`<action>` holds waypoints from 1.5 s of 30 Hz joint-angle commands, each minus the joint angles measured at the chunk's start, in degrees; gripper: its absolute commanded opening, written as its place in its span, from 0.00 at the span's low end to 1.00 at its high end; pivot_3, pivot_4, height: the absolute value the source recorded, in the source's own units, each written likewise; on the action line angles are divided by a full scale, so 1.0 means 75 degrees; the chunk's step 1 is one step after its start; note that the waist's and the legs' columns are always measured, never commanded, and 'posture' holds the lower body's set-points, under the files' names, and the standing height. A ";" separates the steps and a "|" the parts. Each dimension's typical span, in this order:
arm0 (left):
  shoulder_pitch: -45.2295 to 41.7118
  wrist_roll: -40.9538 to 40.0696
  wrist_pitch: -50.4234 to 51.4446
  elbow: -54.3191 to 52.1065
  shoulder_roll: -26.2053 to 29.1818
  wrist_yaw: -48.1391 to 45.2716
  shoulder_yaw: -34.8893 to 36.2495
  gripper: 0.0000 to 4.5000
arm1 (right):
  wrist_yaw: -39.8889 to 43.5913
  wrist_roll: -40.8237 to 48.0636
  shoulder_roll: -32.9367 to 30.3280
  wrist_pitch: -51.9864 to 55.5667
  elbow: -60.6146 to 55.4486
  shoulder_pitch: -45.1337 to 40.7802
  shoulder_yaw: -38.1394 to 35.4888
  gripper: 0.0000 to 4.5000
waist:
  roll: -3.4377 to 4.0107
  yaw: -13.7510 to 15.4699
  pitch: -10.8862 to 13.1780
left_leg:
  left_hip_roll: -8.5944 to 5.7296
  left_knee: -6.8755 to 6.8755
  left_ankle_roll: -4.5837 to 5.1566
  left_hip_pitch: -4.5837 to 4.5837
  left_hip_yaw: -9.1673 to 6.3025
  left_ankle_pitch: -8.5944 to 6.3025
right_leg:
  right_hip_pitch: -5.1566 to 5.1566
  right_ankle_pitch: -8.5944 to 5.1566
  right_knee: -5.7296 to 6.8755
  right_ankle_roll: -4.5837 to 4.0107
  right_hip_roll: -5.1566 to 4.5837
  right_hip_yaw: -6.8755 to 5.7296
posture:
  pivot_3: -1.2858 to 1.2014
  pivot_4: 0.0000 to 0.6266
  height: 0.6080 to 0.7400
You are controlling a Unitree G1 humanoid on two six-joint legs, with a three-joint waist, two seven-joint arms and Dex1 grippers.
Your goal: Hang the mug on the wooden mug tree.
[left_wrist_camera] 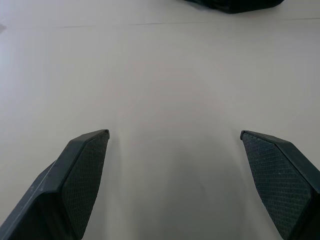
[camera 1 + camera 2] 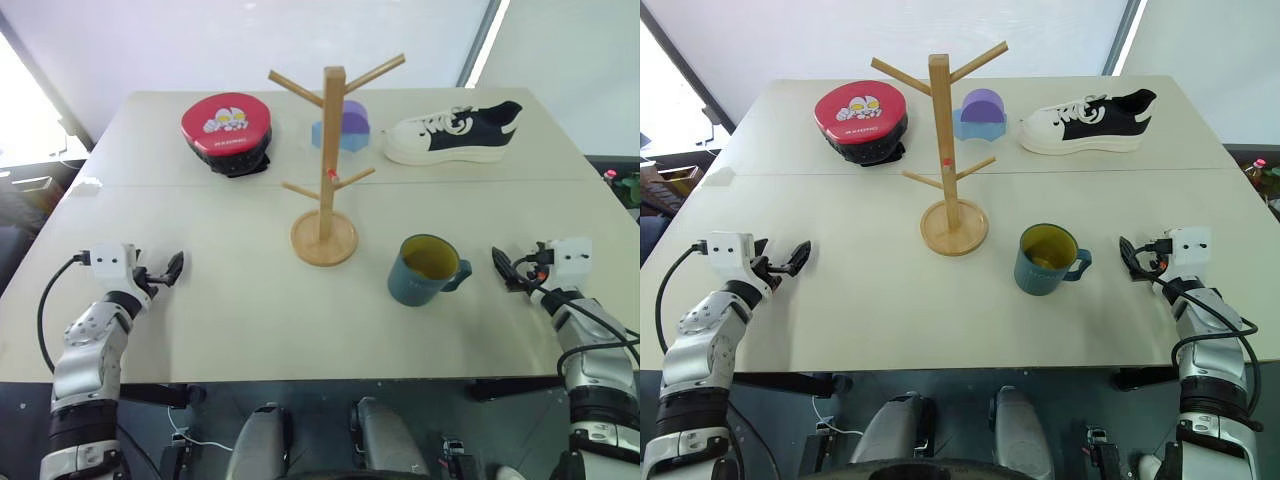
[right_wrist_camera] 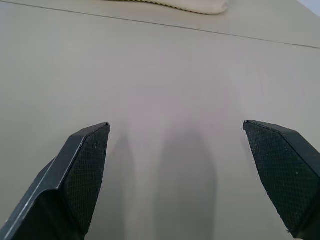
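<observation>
Across the pale table (image 2: 250,310), the biggest thing is the wooden mug tree, upright near the centre. Next comes the black-and-white sneaker (image 2: 455,133) at the far right, then a red-lidded round case (image 2: 228,128) at the far left. Behind the tree's post sits a small purple-and-blue object (image 2: 350,127). The mug (image 2: 425,268) stands upright just right of the tree's base, apart from it, handle turned toward the right pincer (image 2: 502,265). That pincer hovers near the handle with jaws wide and empty; the left pincer (image 2: 172,267), well apart on the other side, is also wide and empty. The likely trouble: a grip on the glazed wall could slip, or the carried mug could knock the light tree over while seeking a peg.
</observation>
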 commanded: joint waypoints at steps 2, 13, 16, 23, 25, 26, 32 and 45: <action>-0.0141 0.0001 -0.0013 -0.0254 0.0114 -0.0004 0.0074 1.00 | -0.0048 0.0051 -0.0055 -0.0193 -0.0161 0.0059 -0.0139 0.99 | 0.0000 0.0000 0.0000 | 0.0000 0.0000 0.0000 0.0000 0.0000 0.0000 | 0.0000 0.0000 0.0000 0.0000 -0.0001 0.0001 | 0.52 0.24 0.96; -0.0042 -0.0124 0.0063 -0.0626 0.0029 -0.0338 -0.0086 1.00 | 0.0003 0.0142 -0.0090 -0.0208 -0.0363 0.0312 -0.0229 0.99 | 0.0000 0.0003 0.0000 | 0.0000 0.0000 0.0000 -0.0002 0.0000 0.0000 | 0.0000 -0.0001 -0.0003 -0.0002 -0.0005 0.0001 | 0.52 0.24 0.96; 0.0170 -0.0225 0.0044 -0.1048 0.0047 -0.0829 -0.0347 1.00 | 0.0086 0.0267 -0.0080 -0.0172 -0.0714 0.0591 -0.0296 0.99 | 0.0000 0.0003 0.0000 | 0.0000 0.0000 0.0000 -0.0004 0.0000 0.0000 | -0.0001 -0.0006 -0.0004 -0.0011 -0.0008 0.0002 | 0.52 0.24 0.96; 0.0558 -0.0449 0.0115 -0.2196 0.0263 -0.2317 -0.1451 1.00 | 0.0398 0.0701 0.0035 -0.0140 -0.2098 0.1890 -0.0562 0.99 | 0.0002 0.0023 -0.0001 | 0.0001 -0.0002 -0.0001 -0.0007 0.0000 -0.0001 | 0.0000 -0.0015 -0.0011 -0.0027 -0.0014 0.0006 | 0.52 0.24 0.96; 0.0624 -0.0411 0.0046 -0.2485 0.0426 -0.2905 -0.1949 1.00 | 0.0603 0.0804 0.0141 -0.0200 -0.2679 0.2547 -0.0546 0.99 | 0.0006 0.0037 -0.0003 | 0.0002 -0.0007 -0.0001 -0.0008 -0.0004 -0.0002 | -0.0001 -0.0017 -0.0012 -0.0031 -0.0014 0.0004 | 0.52 0.24 0.96; 0.0618 -0.0411 0.0044 -0.2594 0.0471 -0.3070 -0.2119 1.00 | 0.0678 0.0861 0.0194 -0.0196 -0.2928 0.2801 -0.0514 0.99 | 0.0009 0.0034 -0.0004 | 0.0003 -0.0013 -0.0001 -0.0007 -0.0003 -0.0002 | -0.0001 -0.0018 -0.0017 -0.0031 -0.0014 0.0006 | 0.52 0.24 0.96; 0.0191 -0.0684 0.0304 -0.3215 0.0313 -0.3737 -0.3046 1.00 | 0.0816 0.0927 0.0506 -0.0064 -0.4244 0.3665 -0.0164 0.99 | 0.0017 -0.0009 -0.0002 | 0.0009 -0.0013 0.0000 -0.0010 0.0002 -0.0002 | -0.0001 -0.0019 -0.0036 -0.0033 -0.0014 0.0019 | 0.52 0.24 0.96; 0.0025 -0.0791 0.0715 -0.3980 0.0221 -0.4019 -0.3793 1.00 | 0.0484 0.0649 0.0904 0.0170 -0.4435 0.3090 0.0561 0.99 | 0.0024 0.0018 -0.0005 | 0.0009 -0.0012 0.0001 -0.0019 0.0002 -0.0002 | 0.0000 -0.0019 -0.0060 -0.0031 -0.0005 0.0007 | 0.52 0.24 0.96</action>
